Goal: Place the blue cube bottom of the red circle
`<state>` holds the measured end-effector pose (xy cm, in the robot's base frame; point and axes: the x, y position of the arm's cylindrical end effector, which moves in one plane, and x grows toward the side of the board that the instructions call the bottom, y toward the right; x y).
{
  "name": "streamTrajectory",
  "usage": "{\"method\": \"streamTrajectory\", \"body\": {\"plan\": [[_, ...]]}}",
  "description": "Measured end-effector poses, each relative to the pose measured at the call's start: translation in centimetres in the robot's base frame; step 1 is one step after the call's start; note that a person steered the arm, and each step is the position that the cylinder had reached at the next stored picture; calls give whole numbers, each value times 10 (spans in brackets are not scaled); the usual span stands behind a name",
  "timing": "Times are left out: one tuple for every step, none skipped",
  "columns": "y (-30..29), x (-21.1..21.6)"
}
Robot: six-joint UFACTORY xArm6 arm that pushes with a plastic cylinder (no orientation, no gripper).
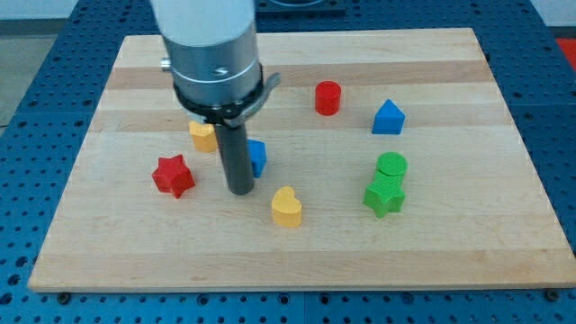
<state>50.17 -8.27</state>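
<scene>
My tip [239, 191] is a bare rod with nothing to open or clench, standing left of the board's centre, touching or just beside the blue cube [257, 157], which it half hides. The red circle [328, 97] lies nearer the top edge. An off-centre push could spin the cube away, possibly toward the yellow heart [287, 206].

Setting: robotics lab bench | Evidence: wooden board [297, 261] resting on blue perforated table [27, 54] showing past every board edge | small coloured blocks scattered on board | metal arm housing [209, 45] above.
</scene>
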Motion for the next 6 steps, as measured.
{"method": "streamTrajectory", "body": {"plan": [[6, -9], [11, -26], [11, -41], [11, -51], [7, -68], [6, -83]]}}
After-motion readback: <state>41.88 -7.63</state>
